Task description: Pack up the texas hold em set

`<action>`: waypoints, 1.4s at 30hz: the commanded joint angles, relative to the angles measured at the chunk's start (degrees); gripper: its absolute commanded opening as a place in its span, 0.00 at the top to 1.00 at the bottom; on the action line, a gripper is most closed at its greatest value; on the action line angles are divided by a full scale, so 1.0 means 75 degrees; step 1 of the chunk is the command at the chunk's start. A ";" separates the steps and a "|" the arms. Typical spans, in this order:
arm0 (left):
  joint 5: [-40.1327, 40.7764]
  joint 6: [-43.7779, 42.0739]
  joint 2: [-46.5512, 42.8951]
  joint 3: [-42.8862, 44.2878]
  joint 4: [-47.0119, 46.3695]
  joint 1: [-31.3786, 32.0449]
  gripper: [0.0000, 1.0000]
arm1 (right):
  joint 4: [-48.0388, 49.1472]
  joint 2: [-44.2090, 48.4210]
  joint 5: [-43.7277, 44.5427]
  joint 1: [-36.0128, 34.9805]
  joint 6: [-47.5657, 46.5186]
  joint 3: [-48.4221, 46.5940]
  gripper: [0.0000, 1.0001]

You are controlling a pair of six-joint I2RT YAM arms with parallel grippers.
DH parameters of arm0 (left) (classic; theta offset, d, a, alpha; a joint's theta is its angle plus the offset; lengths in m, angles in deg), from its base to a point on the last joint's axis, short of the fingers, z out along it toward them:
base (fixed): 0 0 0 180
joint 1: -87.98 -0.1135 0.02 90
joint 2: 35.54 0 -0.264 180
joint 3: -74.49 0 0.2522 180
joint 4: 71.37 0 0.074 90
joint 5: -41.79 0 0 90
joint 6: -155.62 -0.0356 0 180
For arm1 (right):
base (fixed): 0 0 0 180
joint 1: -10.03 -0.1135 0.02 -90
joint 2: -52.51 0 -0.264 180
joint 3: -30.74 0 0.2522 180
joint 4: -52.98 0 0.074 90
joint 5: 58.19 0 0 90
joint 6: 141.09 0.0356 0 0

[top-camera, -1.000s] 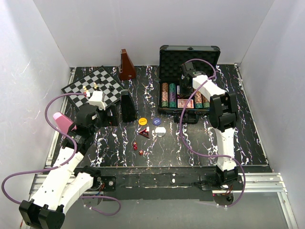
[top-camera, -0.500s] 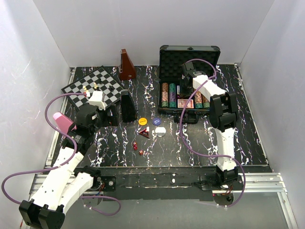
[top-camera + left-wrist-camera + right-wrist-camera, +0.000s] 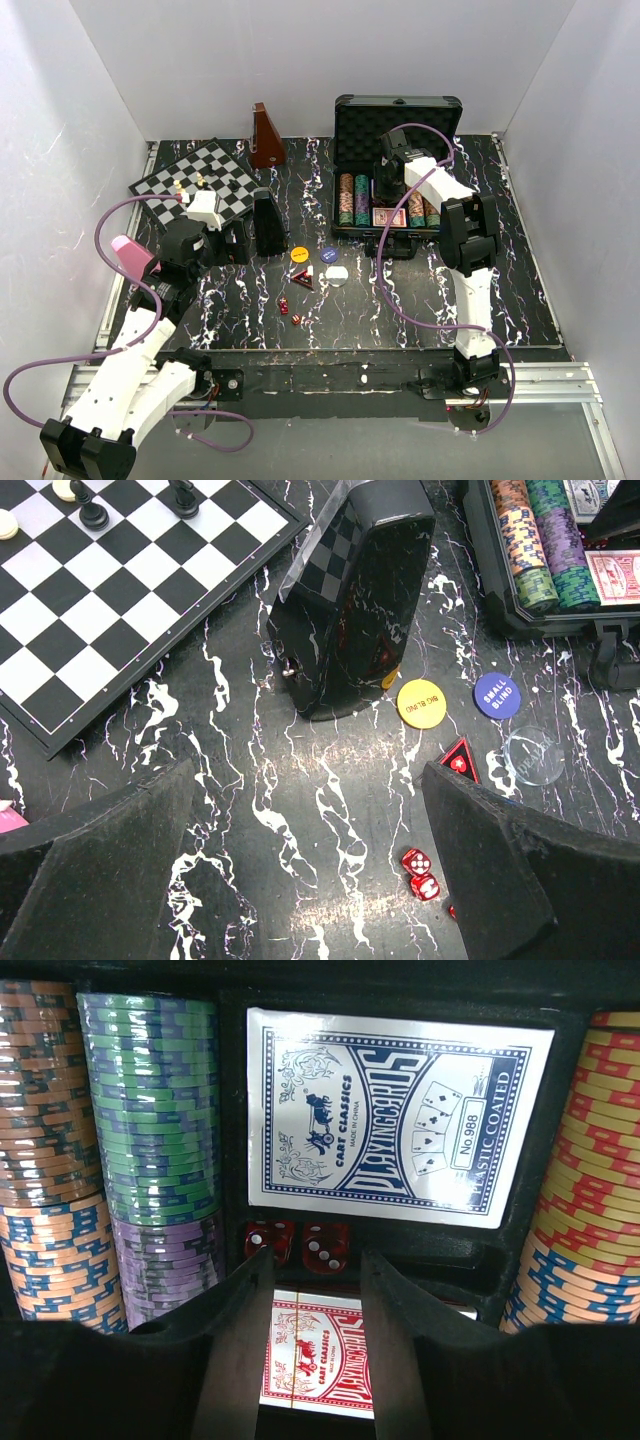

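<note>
The black case (image 3: 348, 215) lies open on the marbled worktop (image 3: 520, 290) with its lid upright. Inside it, a blue card deck (image 3: 400, 1120) reads "CART CLASSICS", "MADE IN CHINA", "PLAYING CARDS", "No. 988" and "PLASTIC COATED". Two red dice (image 3: 325, 1248) sit in the slot just below that deck. A red card deck (image 3: 318, 1355) lies below them. It shows "CART CLASSICS" and part of "PLAYING CARDS" through a gap, and much of the rest is hidden behind the fingers. Striped chip rows (image 3: 160, 1150) fill the case on both sides of the decks, cut off at the picture edges.

The right claw (image 3: 317, 1270) hangs inside the case over the red deck. Its jaws are moderately apart with nothing between them.

In front of the case, toward its left corner, lie a yellow button (image 3: 421, 701) marked "BIG BLIND" and a blue button (image 3: 495, 695) marked "SMALL BLIND". A clear button (image 3: 533, 756) lies there too, its lettering too faint to read. A red-and-black triangular piece (image 3: 460, 760) is near them. Loose red dice (image 3: 418, 861) lie farther out from the case, one partly hidden behind a finger.

The left claw (image 3: 307, 775) hovers left of the case, jaws wide and empty. A glossy black pyramid-shaped object (image 3: 350, 600) and a chessboard (image 3: 120, 590) stand farther left of the case.
</note>
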 commanded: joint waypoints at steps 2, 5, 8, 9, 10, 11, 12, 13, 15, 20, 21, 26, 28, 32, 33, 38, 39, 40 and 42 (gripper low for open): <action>0.0023 -0.0056 -0.0003 0.0111 -0.0082 0.0018 0.02 | 0.0249 0.0005 -0.0223 0.0011 0.0001 -0.0071 0.52; 0.0023 -0.0056 -0.0014 0.0111 -0.0082 0.0018 0.02 | 0.0342 0.0005 -0.0398 0.0011 0.0025 -0.0048 0.52; 0.0023 -0.0068 -0.0014 0.0123 -0.0082 0.0018 0.02 | 0.0436 -0.0007 -0.0598 0.0000 0.0036 -0.0024 0.52; 0.0023 -0.0068 -0.0002 0.0123 -0.0082 0.0018 0.02 | 0.0459 -0.0007 -0.0656 0.0011 0.0060 -0.0024 0.53; 0.0023 -0.0068 -0.0002 0.0123 -0.0082 0.0018 0.02 | 0.0460 -0.0042 -0.0668 0.0011 0.0072 -0.0036 0.53; 0.0023 -0.0056 -0.0002 0.0123 -0.0094 0.0018 0.02 | 0.0460 -0.0054 -0.0680 0.0011 0.0072 -0.0059 0.53; 0.0023 -0.0068 0.0009 0.0123 -0.0082 0.0018 0.02 | 0.0471 -0.0054 -0.0680 0.0000 0.0095 -0.0059 0.53; 0.0023 -0.0068 0.0009 0.0123 -0.0082 0.0018 0.02 | 0.0494 -0.0065 -0.0692 0.0000 0.0107 -0.0059 0.54; 0.0023 -0.0068 0.0009 0.0123 -0.0082 0.0018 0.02 | 0.0506 -0.0077 -0.0984 0.0011 0.0107 -0.0071 0.54; 0.0011 -0.0056 0.0021 0.0123 -0.0082 0.0018 0.02 | 0.0425 -0.0112 -0.0786 0.0011 0.0165 -0.0071 0.54; 0.0011 -0.0056 0.0033 0.0123 -0.0082 0.0018 0.02 | 0.0413 -0.0101 -0.0774 0.0000 0.0154 -0.0059 0.53; 0.0000 -0.0056 0.0021 0.0123 -0.0082 0.0018 0.02 | 0.0354 0.0075 -0.0189 0.0011 0.0084 0.0011 0.37; 0.0000 -0.0056 0.0021 0.0123 -0.0082 0.0018 0.02 | 0.0342 0.0203 -0.0095 0.0011 0.0013 0.0023 0.35; -0.0012 -0.0056 -0.0002 0.0123 -0.0082 0.0029 0.02 | 0.0413 0.0601 0.0034 0.0011 -0.0209 0.0093 0.34; -0.0001 -0.0056 -0.0014 0.0123 -0.0082 0.0018 0.02 | 0.0436 0.0753 0.0046 0.0011 -0.0279 0.0140 0.34; 0.0023 -0.0056 -0.0073 0.0111 -0.0082 0.0018 0.02 | 0.0822 0.1947 0.0164 -0.0012 -0.0537 0.0887 0.34; 0.0023 -0.0056 -0.0073 0.0111 -0.0094 0.0018 0.02 | 0.0869 0.2240 0.0164 -0.0024 -0.0538 0.1041 0.34; 0.0035 -0.0056 -0.0061 0.0100 -0.0082 0.0018 0.02 | 0.0881 0.2498 0.0175 -0.0059 -0.0526 0.1228 0.35; 0.0046 -0.0056 -0.0061 0.0111 -0.0082 0.0018 0.02 | 0.0905 0.3038 0.0245 -0.0152 -0.0479 0.1615 0.36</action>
